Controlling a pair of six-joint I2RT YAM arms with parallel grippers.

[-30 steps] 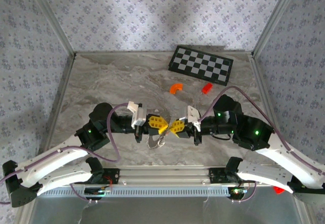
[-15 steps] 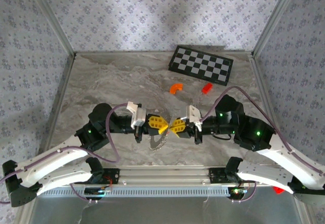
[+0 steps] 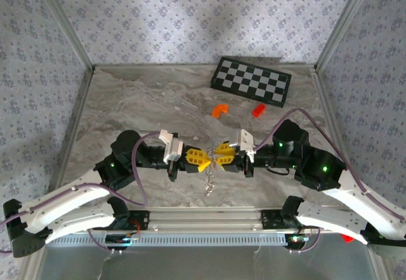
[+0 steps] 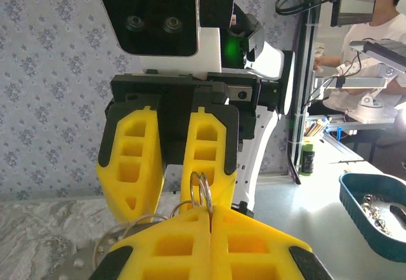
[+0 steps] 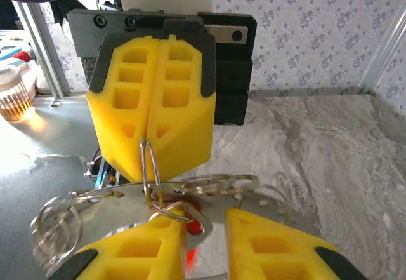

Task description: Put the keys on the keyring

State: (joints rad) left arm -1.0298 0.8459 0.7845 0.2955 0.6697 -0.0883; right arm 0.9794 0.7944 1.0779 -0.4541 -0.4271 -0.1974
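My left gripper (image 3: 203,160) is shut on the keyring (image 4: 204,194), a thin silvery wire ring pinched upright between its yellow fingertips (image 4: 184,229). More silvery loops (image 3: 211,180) dangle from it over the table. Tip to tip with it, my right gripper (image 3: 217,153) is open. In the right wrist view the keys (image 5: 194,220), a small red-headed piece with a silvery part, hang on the loops between my right gripper's (image 5: 204,221) fingers, against the left one. The shut left gripper (image 5: 147,141) holds the ring (image 5: 150,169) just above.
An orange curved piece (image 3: 219,109) and a red brick (image 3: 258,110) lie on the marble table (image 3: 139,102) behind the grippers. A checkered board (image 3: 251,80) lies at the back right. Patterned walls close in three sides.
My right gripper's fingers have parted from shut to open. Both grippers have risen a little. The ring bunch now hangs straight down between them instead of lying low to the left.
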